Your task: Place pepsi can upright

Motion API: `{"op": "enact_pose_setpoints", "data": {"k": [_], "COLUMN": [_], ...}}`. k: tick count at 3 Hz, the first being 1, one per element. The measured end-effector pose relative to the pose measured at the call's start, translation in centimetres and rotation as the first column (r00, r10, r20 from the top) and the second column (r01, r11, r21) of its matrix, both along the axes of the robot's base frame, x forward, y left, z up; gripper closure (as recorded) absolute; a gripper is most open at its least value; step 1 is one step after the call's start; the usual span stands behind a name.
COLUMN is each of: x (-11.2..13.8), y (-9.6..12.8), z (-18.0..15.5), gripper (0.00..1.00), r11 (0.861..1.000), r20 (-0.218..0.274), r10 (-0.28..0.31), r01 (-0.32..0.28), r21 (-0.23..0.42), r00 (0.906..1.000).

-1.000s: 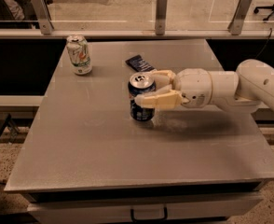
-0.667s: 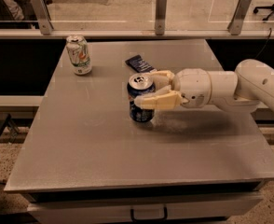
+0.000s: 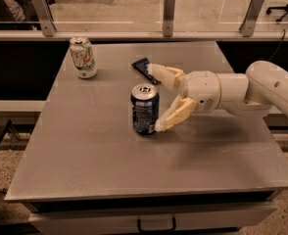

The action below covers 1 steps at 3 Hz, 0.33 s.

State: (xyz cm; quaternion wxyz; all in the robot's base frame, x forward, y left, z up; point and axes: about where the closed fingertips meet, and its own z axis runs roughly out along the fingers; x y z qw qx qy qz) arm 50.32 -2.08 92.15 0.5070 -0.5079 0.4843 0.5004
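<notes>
Grey worktop (image 3: 109,170) below a glass barrier carries the pepsi can (image 3: 144,109), upright near the middle. Reaching in from the right, the end effector (image 3: 155,97) is spread wide and grips nothing. Its near fingertip is at the can's lower right side, and its far finger is over a blue packet (image 3: 141,65). A white-and-green can (image 3: 83,58) stands back left.

One view, high and fairly near, looks down across the bench (image 3: 105,170) toward the far railing (image 3: 169,13); the tool (image 3: 156,98) sits just right of frame centre.
</notes>
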Motion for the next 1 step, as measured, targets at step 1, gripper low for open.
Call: {"op": "enact_pose_setpoints", "data": {"k": [1], "x": [0.0], "y": [0.01], "z": [0.0], "gripper": [0.0], "r11": [1.0], "r20": [0.0], "r10": [0.0], "r01": [0.0], "r21": [0.0], "r00": [1.0]}}
